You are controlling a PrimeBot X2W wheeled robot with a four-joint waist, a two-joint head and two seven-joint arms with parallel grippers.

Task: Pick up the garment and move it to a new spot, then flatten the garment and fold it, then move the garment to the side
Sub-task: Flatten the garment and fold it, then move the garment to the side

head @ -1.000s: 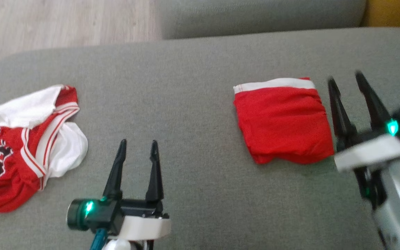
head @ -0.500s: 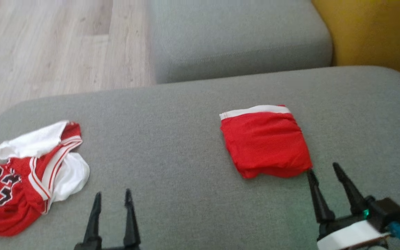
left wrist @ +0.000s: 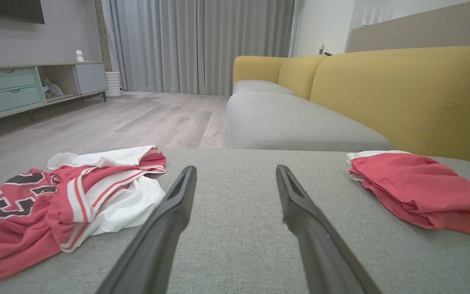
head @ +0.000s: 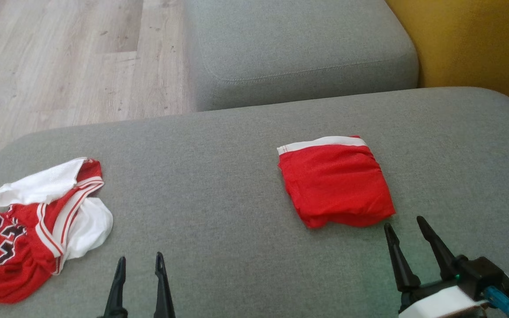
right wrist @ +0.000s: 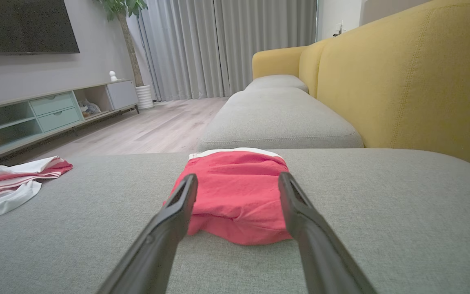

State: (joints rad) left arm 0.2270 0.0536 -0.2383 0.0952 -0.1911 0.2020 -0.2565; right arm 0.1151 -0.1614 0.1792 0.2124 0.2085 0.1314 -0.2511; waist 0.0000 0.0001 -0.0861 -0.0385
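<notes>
Over the grey cushion (head: 237, 185), hovering released and empty, left gripper (head: 140, 257) and right gripper (head: 404, 222); risking snagging the folded red garment (head: 334, 181) just ahead of the right, undoing folds.

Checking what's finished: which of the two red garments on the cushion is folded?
The plain red garment with the white band, right of centre on the grey cushion, a neat square. The numbered jersey at left lies crumpled.

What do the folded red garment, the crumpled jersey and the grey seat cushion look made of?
Folded red garment: thin matte knit, likely synthetic mesh; fine pitted texture, soft creases, white band.
Crumpled jersey: similar light sports fabric, red and white, striped trim; numerals printed or stitched, cannot tell.
Seat cushion: coarse woven grey upholstery, matte, visible weave grain.
</notes>
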